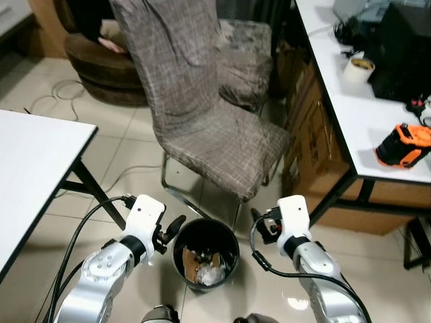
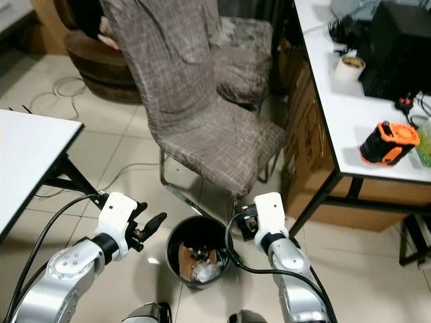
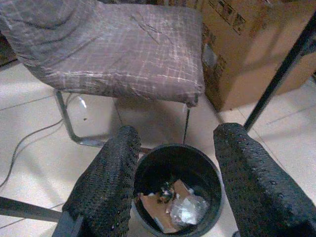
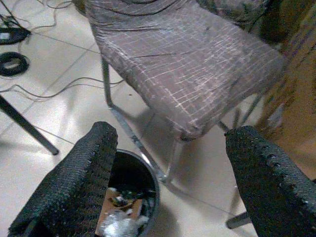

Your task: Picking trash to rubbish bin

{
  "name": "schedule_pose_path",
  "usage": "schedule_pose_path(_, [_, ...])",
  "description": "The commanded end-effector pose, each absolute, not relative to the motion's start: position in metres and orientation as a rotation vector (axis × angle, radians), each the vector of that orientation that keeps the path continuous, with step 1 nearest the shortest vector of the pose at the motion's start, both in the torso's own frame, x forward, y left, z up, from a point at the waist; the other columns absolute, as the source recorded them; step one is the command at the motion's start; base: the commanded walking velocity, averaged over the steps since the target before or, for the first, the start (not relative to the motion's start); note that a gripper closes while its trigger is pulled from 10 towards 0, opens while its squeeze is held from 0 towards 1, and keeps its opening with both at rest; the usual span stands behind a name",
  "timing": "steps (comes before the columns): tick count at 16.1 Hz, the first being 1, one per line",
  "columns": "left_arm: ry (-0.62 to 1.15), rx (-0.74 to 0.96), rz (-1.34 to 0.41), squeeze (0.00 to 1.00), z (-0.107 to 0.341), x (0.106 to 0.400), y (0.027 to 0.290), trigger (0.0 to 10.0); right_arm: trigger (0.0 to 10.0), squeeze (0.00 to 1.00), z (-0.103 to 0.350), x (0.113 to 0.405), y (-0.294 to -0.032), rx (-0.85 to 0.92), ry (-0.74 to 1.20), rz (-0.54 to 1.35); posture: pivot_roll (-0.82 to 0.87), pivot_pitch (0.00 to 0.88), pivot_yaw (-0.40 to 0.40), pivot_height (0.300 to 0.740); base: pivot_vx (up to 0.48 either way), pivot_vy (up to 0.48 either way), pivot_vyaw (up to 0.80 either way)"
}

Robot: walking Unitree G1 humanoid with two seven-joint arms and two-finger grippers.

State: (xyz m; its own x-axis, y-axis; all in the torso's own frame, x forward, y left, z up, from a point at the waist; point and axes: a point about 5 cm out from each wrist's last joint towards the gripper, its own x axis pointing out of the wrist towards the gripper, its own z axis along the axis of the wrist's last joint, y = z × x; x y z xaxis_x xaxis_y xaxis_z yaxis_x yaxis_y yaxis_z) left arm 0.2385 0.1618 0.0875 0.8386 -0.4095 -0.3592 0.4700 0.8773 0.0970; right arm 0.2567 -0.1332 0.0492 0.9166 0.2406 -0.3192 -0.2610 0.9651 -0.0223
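- The rubbish bin [image 1: 205,254] stood on the pale tiled floor [image 1: 121,145], just in front of the chair's chrome legs; it was a small round black tub with a glossy rim.
- Inside the bin lay trash [image 1: 204,268]: a brown cardboard scrap, a crumpled clear-white plastic wad beside it, and a few darker bits too small to tell apart.
- The left gripper [image 1: 172,231] hung just to the left of the bin, well above the rim and not touching it; its black textured fingers [image 3: 109,185] were spread wide with nothing between them, and the left wrist view looked down between them straight into the bin.
- The right gripper [image 1: 259,222] hung just to the right of the bin, well above its rim; its fingers [image 4: 74,182] also stood wide apart and empty, with the bin's edge showing beside one of them.
- Directly behind the bin stood the chair [image 1: 202,114], draped in a grey-brown crosshatched cover, seat overhanging the floor near the bin's far rim.
- Left of the bin ran a white table [image 1: 34,168] on dark legs.
- Right of the bin and beyond the chair stood a white desk [image 1: 350,114] with cardboard boxes [image 1: 310,141] stacked beneath it.
- On that desk, well away from the bin, sat an orange-and-black tool [image 1: 403,145] and a roll of tape [image 1: 357,68].
- Thin cables [image 1: 67,91] trailed over the tiles far behind the bin, to its left.
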Motion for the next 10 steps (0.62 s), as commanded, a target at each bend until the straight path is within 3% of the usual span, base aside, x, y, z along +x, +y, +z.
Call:
schedule_pose_path(1, [0.326, 0.192, -0.465, 0.0, 0.089, 0.2416, 0.1619, 10.0, 10.0, 0.0, 0.0526, 0.2561, -0.136, -0.078, 0.325, 0.233, -0.04, 0.078, -0.033, 0.74, 0.0, 0.0, 0.0])
schedule_pose_path(10, [0.327, 0.224, -0.487, 0.0, 0.088, 0.2393, 0.1597, 10.0, 10.0, 0.0, 0.0574, 0.2553, -0.1278, -0.071, 0.375, 0.26, -0.02, 0.077, -0.038, 0.74, 0.0, 0.0, 0.0])
